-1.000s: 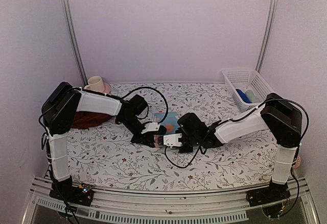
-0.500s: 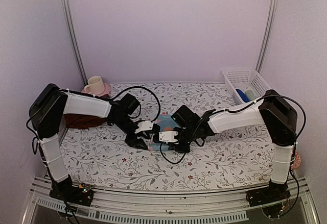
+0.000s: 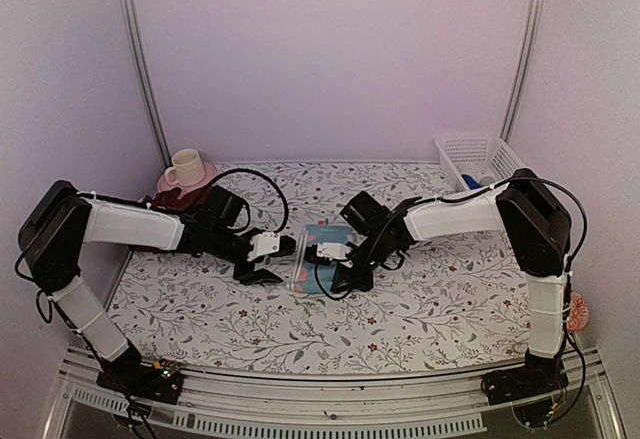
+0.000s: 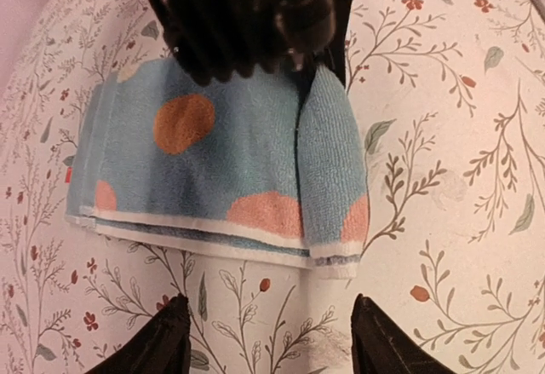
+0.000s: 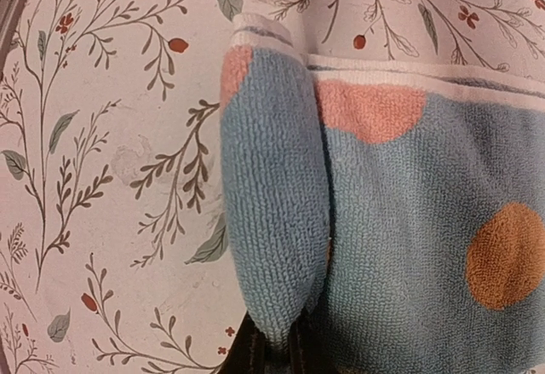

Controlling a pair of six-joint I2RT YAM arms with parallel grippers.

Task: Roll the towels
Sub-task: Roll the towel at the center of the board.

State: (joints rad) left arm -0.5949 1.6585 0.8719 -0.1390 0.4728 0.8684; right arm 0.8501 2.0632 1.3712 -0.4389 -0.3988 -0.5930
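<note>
The light-blue towel (image 4: 196, 169) lies flat on the desk (image 4: 451, 135), just ahead of the left jaws, which stand open and empty. The right jaws are closed, pinching the far end of the rolled fold (image 5: 272, 204) along the towel's edge. To roll well, the left jaws should probably take the fold's free end, nearest them, so both ends turn together and the roll comes out tight and even.

Bare bench (image 3: 400, 309) lies open along the near edge and behind the light-blue towel (image 3: 308, 271). The left gripper (image 3: 274, 261) and right gripper (image 3: 325, 255) crowd its two sides. A cup (image 3: 184, 167) blocks the back-left corner and a basket (image 3: 455, 177) the back-right. What lies under the left arm is unclear.
</note>
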